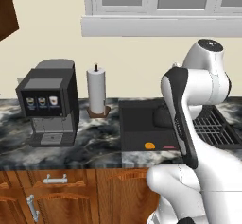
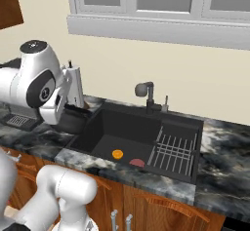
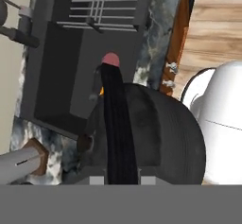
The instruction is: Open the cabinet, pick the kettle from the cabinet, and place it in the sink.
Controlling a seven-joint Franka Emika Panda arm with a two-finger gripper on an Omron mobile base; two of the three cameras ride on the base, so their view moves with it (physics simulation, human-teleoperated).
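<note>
The kettle (image 3: 151, 133), round and black-grey, fills the near part of the hand view, and its arched handle (image 3: 116, 124) runs down between my fingers. My gripper (image 3: 122, 178) is shut on that handle. In the right base view the kettle (image 2: 73, 122) hangs under my hand by the left rim of the sink (image 2: 128, 127). The left base view has the kettle (image 1: 160, 118) as a dark shape behind my forearm, over the sink (image 1: 137, 124). A reddish-brown corner of the cabinet (image 1: 6, 10) shows at the upper left.
In the basin lie a small orange thing (image 2: 117, 153) and a pink one (image 2: 137, 163), with a wire rack (image 2: 173, 149) at its right end. The faucet (image 2: 145, 91) stands behind. A paper towel roll (image 1: 96, 91) and a coffee machine (image 1: 49, 102) stand on the counter.
</note>
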